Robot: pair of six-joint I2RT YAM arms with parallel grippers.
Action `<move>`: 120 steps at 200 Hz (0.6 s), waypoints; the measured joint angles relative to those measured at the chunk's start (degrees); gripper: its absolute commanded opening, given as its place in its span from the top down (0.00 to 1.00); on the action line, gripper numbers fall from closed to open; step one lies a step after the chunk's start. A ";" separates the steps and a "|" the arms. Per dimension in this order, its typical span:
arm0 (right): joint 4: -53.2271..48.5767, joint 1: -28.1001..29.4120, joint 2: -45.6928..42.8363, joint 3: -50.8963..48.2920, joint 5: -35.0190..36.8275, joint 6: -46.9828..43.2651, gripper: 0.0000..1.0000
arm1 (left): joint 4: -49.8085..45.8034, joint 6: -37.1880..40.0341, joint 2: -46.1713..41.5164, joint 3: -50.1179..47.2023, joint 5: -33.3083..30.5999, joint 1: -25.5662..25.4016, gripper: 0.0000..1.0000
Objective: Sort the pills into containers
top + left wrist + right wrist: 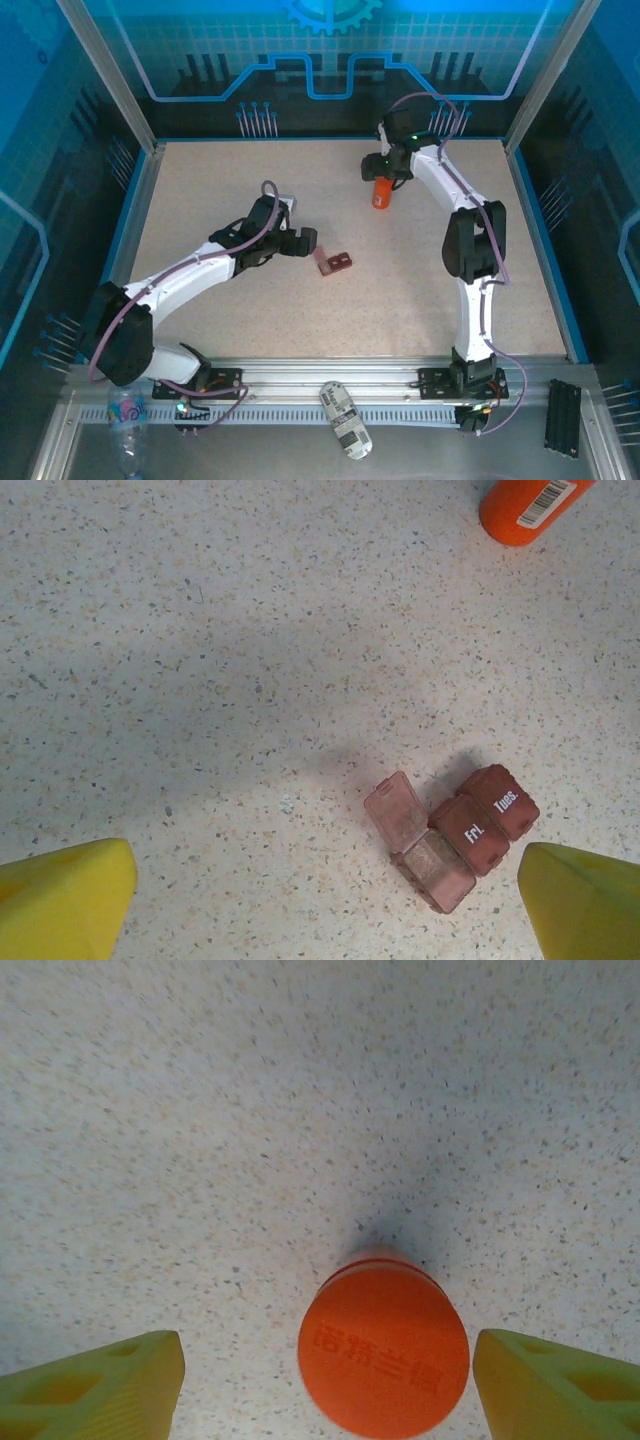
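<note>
Left gripper [325, 880]: jaws fully apart, nothing between them; its yellow fingers [65, 900] sit in the lower corners of the left wrist view, over the speckled table [200, 680].

Tray [455, 835]: lower right of that view, just above the right-hand finger; it lies flat on the table, set diagonally; dark red-brown, slightly translucent; three square compartments show in a row. Markings are white lettering on the lids: "Tues" on the upper-right compartment, "Fri" on the middle one. The lower-left compartment stands open, its lid [395, 810] hinged up towards the upper left; its contents cannot be made out.

Orange bottle [530, 505]: upper right corner of the view, well apart from the tray; a white barcode label [545, 502] on its side, digits too small to read.

Right gripper [330, 1350]: jaws apart, one yellow finger [100, 1390] in each lower corner of the right wrist view; the orange bottle stands upright between them with bare table visible on either side; nothing is clamped. Cap [383, 1360]: round, orange, seen from above; raised characters run across it, not legible.

Top external view: left gripper [305, 243] left of centre; tray [335, 264] just to its right, near the frame centre; right gripper [385, 172] over the orange bottle [382, 195], upper centre-right, well apart from the tray.
</note>
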 measured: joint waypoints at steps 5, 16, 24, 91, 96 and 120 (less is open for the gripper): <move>-0.39 -0.02 0.55 0.17 0.22 -0.13 0.25 | 0.02 0.00 -0.13 0.00 0.02 0.11 0.01; -0.72 -0.11 1.27 0.28 0.50 -0.31 0.26 | 0.00 0.00 -0.26 0.00 0.04 0.28 0.01; -1.20 -0.11 1.66 0.28 0.59 -0.33 0.27 | 0.00 0.00 -0.35 0.00 0.04 0.39 0.01; -1.60 -0.81 2.21 0.07 -0.07 -0.48 0.45 | 0.00 -0.04 -0.35 0.02 1.16 0.39 0.01; -1.42 -0.90 2.21 0.07 -0.17 -0.44 0.45 | 0.00 -0.04 -0.35 0.02 1.36 0.39 0.01; -1.18 -1.29 2.67 0.11 -1.16 -0.39 0.37 | 0.00 -0.07 -0.35 0.02 1.57 0.39 0.01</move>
